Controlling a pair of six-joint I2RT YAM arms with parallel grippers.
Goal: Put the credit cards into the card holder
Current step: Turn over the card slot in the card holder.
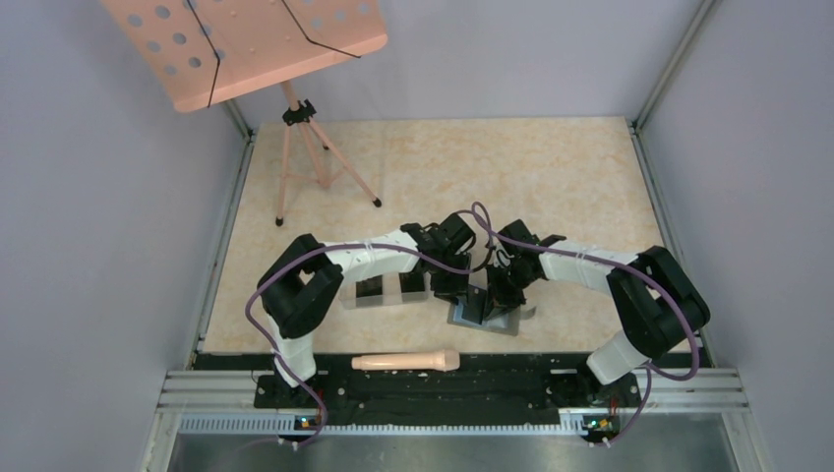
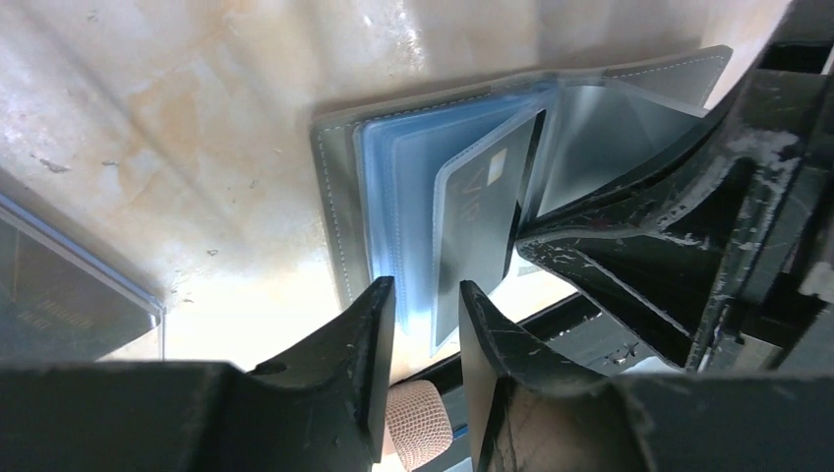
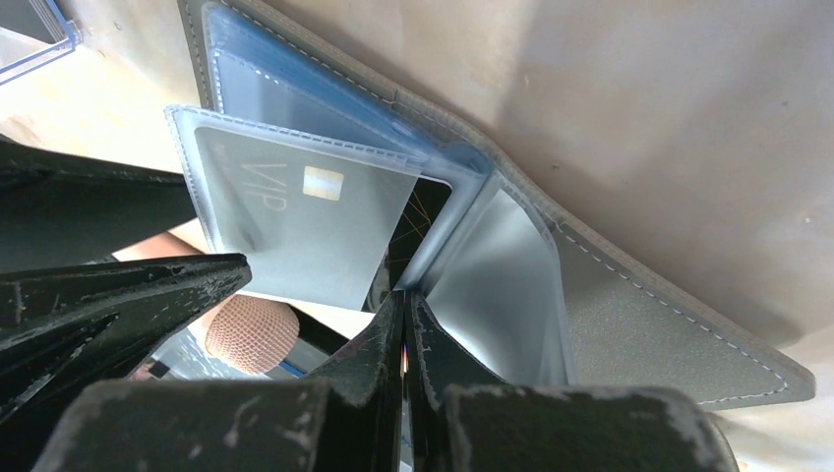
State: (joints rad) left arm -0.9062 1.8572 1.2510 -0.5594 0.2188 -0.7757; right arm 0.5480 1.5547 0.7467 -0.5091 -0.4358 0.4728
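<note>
Your left gripper (image 2: 425, 329) stands with jaws parted astride the lower edge of a clear plastic sleeve (image 3: 275, 258) inside the small flat gray folding card holder (image 2: 332, 206). The holder lies open on the pale table (image 2: 197, 118), and 1 thin black credit card (image 2: 484, 221) sits in that sleeve. Your right gripper (image 3: 405, 313) is clenched, tips at the holder's spine, gripping the edge of a clear plastic sleeve. Expect the card to be stiff, light and slick, and the sleeves floppy. Pinch the card's free short edge.
</note>
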